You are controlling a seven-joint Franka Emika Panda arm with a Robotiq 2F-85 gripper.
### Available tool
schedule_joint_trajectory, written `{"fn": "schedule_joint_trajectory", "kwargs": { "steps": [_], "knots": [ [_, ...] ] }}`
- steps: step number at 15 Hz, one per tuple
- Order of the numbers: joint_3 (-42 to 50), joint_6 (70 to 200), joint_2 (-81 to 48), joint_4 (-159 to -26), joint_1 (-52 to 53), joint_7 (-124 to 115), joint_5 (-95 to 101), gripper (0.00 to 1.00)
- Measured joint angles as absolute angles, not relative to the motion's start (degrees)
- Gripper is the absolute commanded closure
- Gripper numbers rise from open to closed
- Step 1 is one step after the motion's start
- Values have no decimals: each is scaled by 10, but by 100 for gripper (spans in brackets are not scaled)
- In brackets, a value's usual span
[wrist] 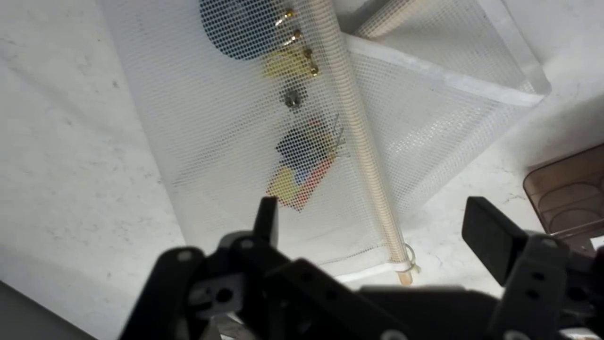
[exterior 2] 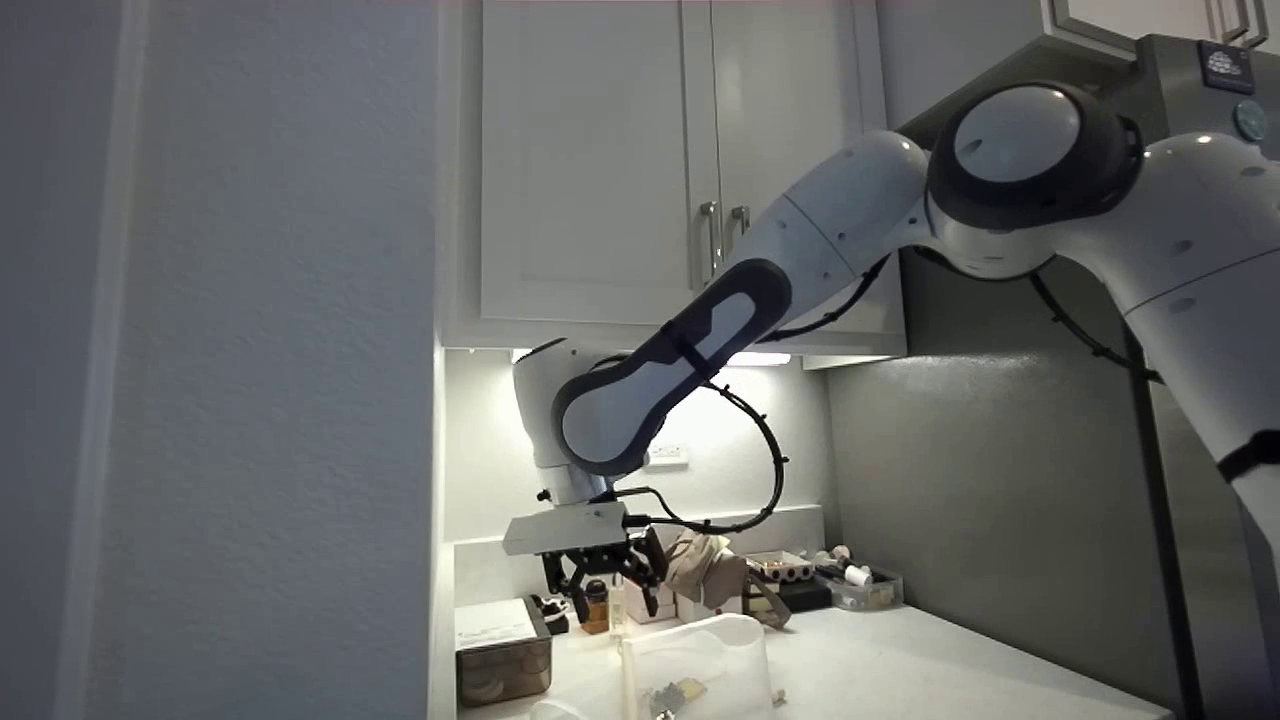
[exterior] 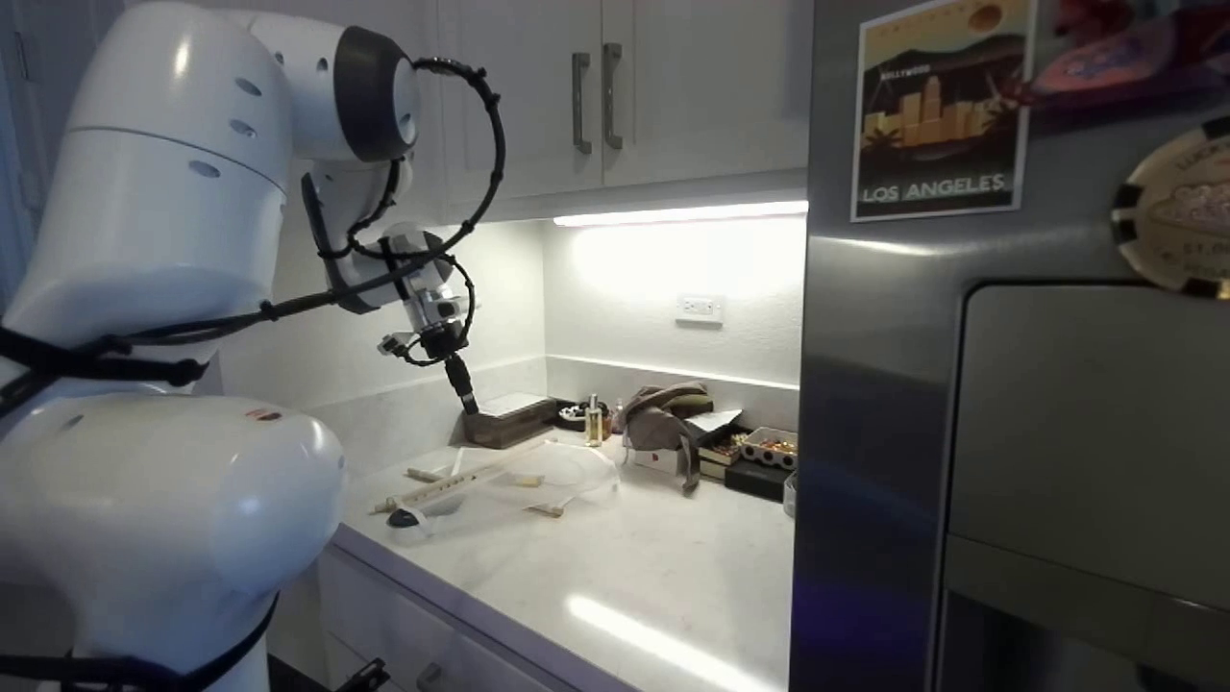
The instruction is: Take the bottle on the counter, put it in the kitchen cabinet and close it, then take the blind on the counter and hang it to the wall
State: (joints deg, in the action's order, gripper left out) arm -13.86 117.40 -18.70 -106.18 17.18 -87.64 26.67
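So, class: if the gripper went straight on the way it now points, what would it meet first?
Probably the blind, lying on the counter ahead of the open gripper, though depth leaves the exact contact spot uncertain.

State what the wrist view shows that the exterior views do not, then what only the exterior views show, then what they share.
Only the wrist view: the fine weave of the blind, the small gold pieces seen with it, and the red strip on a colourful patch, clearly visible.

Only the exterior views: the cabinet, the wall with its outlet, the fridge and the amber bottle.

Both: the counter, the blind, its rod and the open end effector.
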Motion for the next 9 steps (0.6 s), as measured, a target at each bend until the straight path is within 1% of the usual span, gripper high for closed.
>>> {"fn": "schedule_joint_trajectory", "kwargs": {
  "steps": [4, 9],
  "knots": [
    [-117, 1133, -228, -1021, 185, -859, 245, 0],
    [-99, 1122, -274, -989, 199, -855, 234, 0]
  ]
}}
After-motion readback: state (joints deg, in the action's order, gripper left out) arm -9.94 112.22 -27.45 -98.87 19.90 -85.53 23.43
